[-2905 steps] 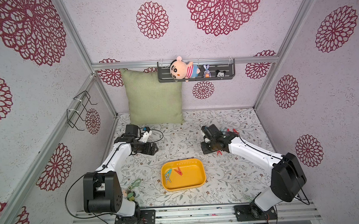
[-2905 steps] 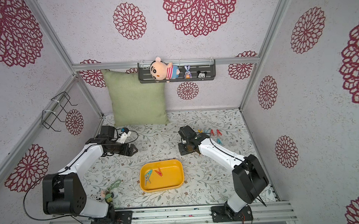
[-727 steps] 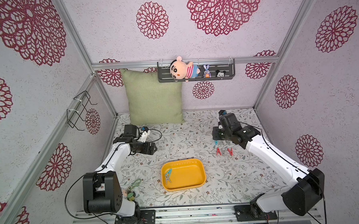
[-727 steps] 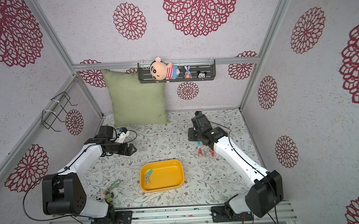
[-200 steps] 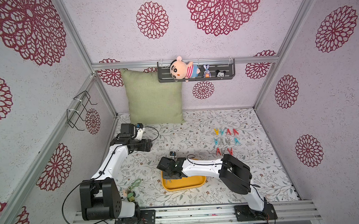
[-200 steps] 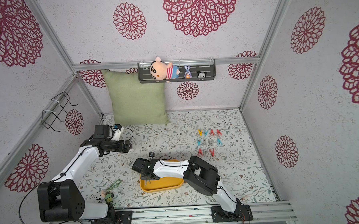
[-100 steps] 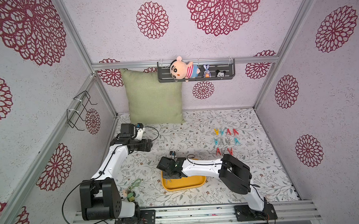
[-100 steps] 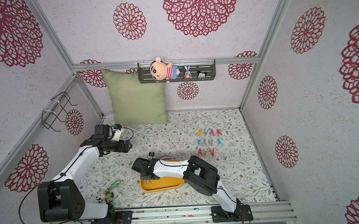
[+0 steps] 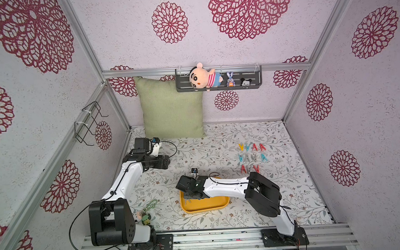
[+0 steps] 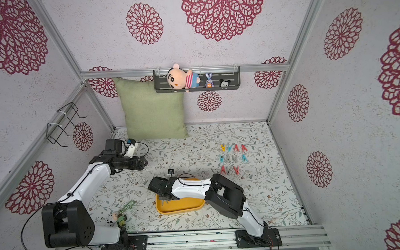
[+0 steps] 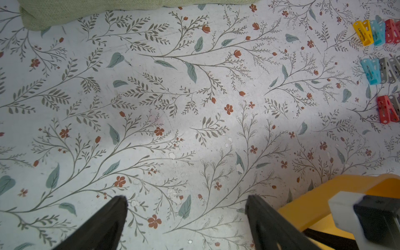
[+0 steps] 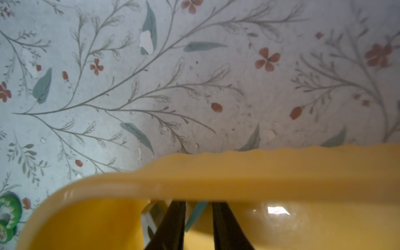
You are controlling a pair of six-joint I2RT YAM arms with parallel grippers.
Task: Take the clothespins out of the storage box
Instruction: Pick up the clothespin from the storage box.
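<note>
Right gripper part open around teal clothespin [image 12: 194, 216] in storage box [image 12: 259, 168], left gripper [image 11: 186, 197] splayed outside it; likely light, stiff, slick: squeeze flat sides.

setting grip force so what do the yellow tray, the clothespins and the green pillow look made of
Yellow tray: likely smooth glossy plastic; a bright glare sits on its inner wall.
Clothespins: probably hard moulded plastic, fairly matte; solid colours with moulded slots.
Green pillow: woven cloth, matte; visible weave and soft bulging edges.
</note>
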